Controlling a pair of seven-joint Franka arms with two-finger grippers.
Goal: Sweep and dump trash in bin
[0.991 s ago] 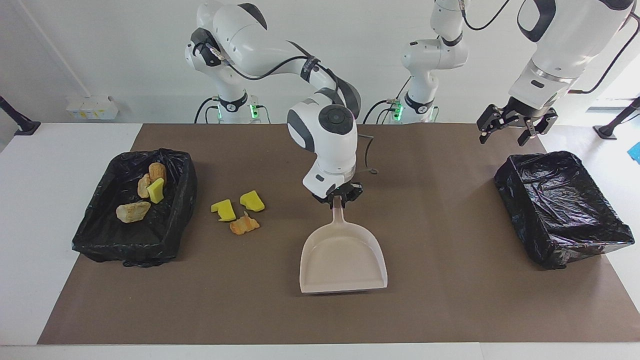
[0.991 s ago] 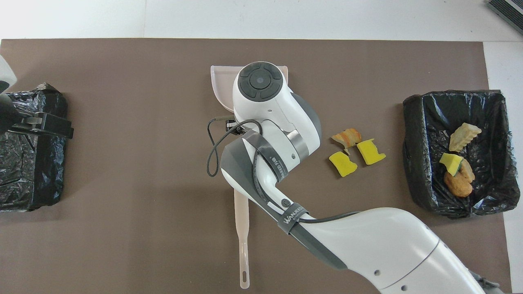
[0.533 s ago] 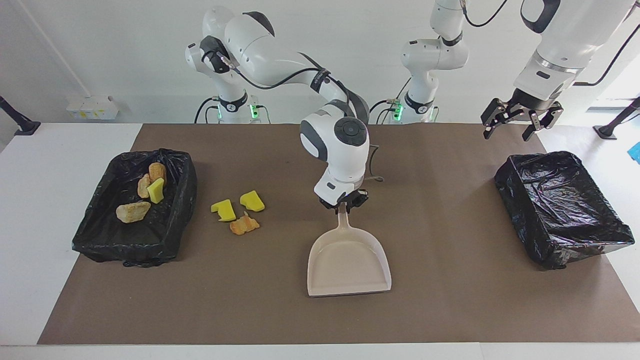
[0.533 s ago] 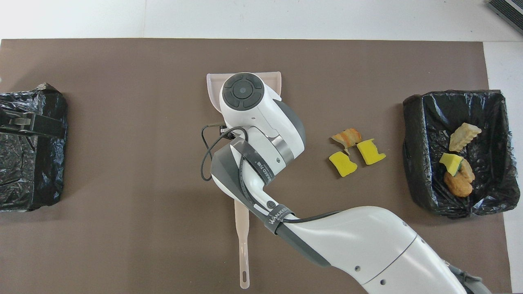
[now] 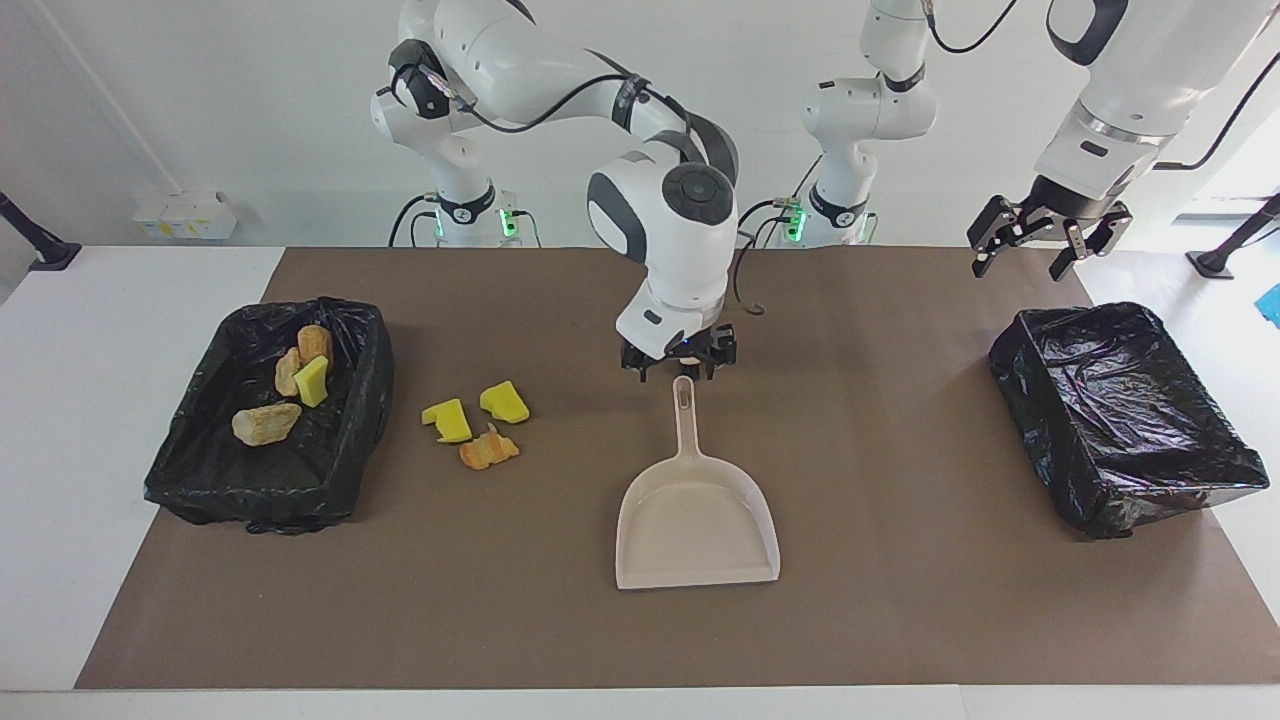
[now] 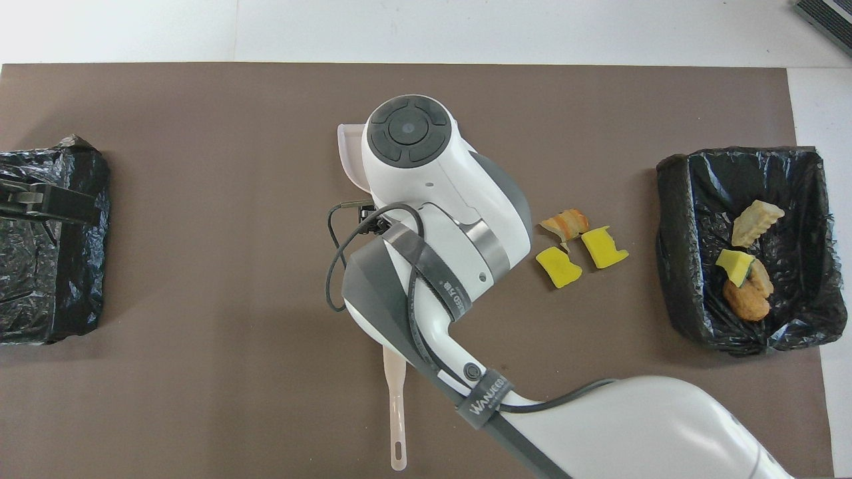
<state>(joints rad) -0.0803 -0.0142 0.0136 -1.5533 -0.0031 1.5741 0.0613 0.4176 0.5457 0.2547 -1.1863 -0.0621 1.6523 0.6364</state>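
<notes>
Trash: three bits loose on the brown mat (image 5: 900,620) — two yellow wedges (image 5: 447,420) (image 6: 558,267) and (image 5: 505,401) (image 6: 604,247), one orange-tan lump (image 5: 489,450) (image 6: 565,222) touching or just beside them. The cluster sits between the dustpan and the bin at the right arm's end.

Four more bits lie inside that black-lined bin (image 5: 190,470) (image 6: 672,266): three tan lumps, one yellow wedge.

Beige dustpan (image 5: 697,520) (image 6: 397,406) flat on the mat mid-table, handle pointing toward the robots, mouth away from them. Nothing in the pan.

Right gripper (image 5: 680,366) is over the handle's tip, raised clear of it, fingers spread, grasping nothing.

Left gripper (image 5: 1040,250) (image 6: 46,203) hangs over the second black-lined bin (image 5: 1130,420) (image 6: 40,266) at the left arm's end, fingers apart, holding nothing. This arm waits.
</notes>
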